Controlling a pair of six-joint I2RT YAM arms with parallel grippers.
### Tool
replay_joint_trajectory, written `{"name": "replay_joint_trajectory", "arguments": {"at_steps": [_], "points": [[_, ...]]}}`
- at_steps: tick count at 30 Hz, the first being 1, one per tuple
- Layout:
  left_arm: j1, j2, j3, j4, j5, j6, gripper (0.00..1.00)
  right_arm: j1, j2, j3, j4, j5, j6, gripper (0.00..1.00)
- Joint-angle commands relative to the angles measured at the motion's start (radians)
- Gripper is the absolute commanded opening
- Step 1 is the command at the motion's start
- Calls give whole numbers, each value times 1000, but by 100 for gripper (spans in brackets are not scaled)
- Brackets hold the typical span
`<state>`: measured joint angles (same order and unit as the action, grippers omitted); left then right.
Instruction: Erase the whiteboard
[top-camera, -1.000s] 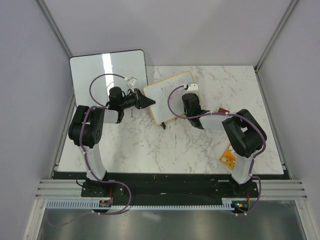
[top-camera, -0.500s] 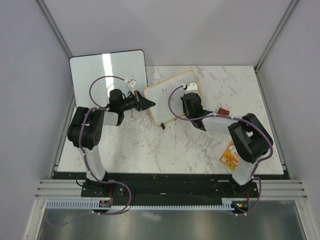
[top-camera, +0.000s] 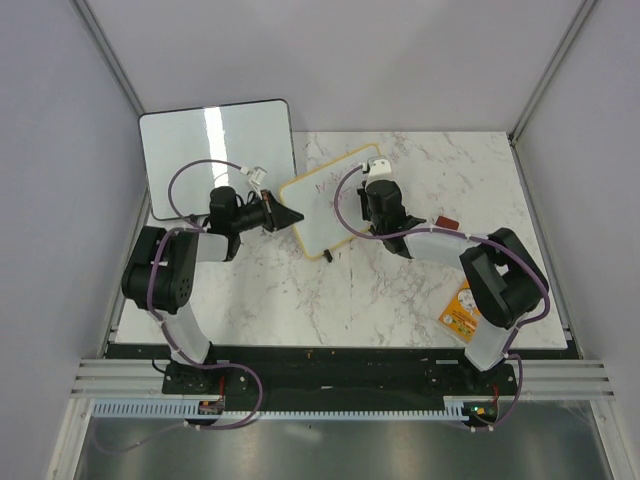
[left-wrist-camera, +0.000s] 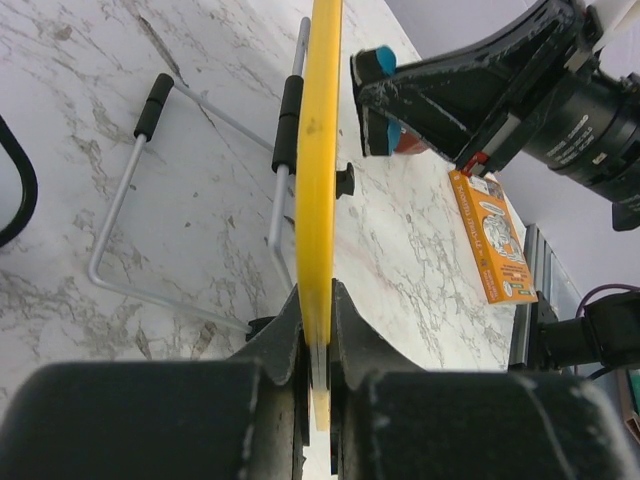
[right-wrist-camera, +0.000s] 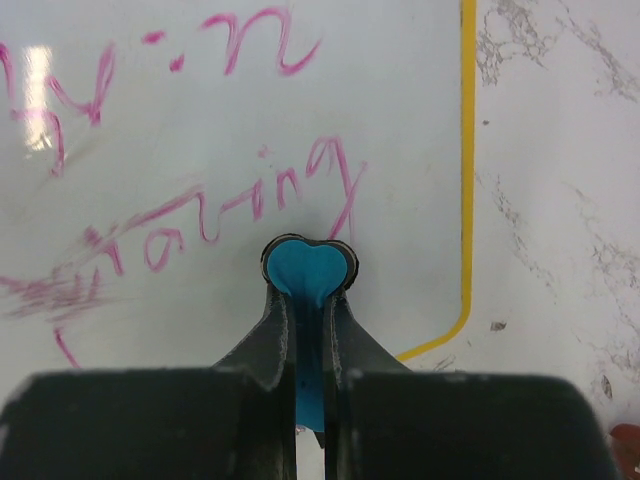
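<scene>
Whiteboard (top-camera: 325, 205) had shifted left with the left pincer (left-wrist-camera: 318, 305), which pinched its yellow frame edge. The right pincer (right-wrist-camera: 305, 300) clamped a blue eraser (right-wrist-camera: 308, 268) at the pink writing (right-wrist-camera: 215, 215).

left end effector (top-camera: 285, 215): closed onto whiteboard (top-camera: 325, 205) edge | whiteboard: shifted slightly left

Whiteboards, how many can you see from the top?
2. The small yellow-framed whiteboard with pink writing is mid-table, its edge pinched by the left gripper; the large blank glossy board lies at the far left.

The whiteboard (top-camera: 318, 208) sits between the left claw (left-wrist-camera: 317, 330) and right claw (right-wrist-camera: 308, 290).
</scene>
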<state>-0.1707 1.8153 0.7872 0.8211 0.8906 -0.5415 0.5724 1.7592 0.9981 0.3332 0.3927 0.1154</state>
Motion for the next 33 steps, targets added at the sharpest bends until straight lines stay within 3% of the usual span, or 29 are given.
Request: {"name": "replay_joint_trajectory", "arguments": {"at_steps": [1,12,23,30,33], "points": [[-4,-68,-65,-59,51,61,2,1,6,50,87,-40,-28,0],[-3,-86,-51,-171,57,129,2,21,118,82,224,-178,-42,0],[-3,-79,-39,-183,77,141,2,236,141,22,202,-115,-68,0],[-3,-76,-37,-183,82,141,2,227,187,-15,228,17,-23,0],[-3,-76,-36,-183,82,141,2,169,210,4,202,72,62,0]]}}
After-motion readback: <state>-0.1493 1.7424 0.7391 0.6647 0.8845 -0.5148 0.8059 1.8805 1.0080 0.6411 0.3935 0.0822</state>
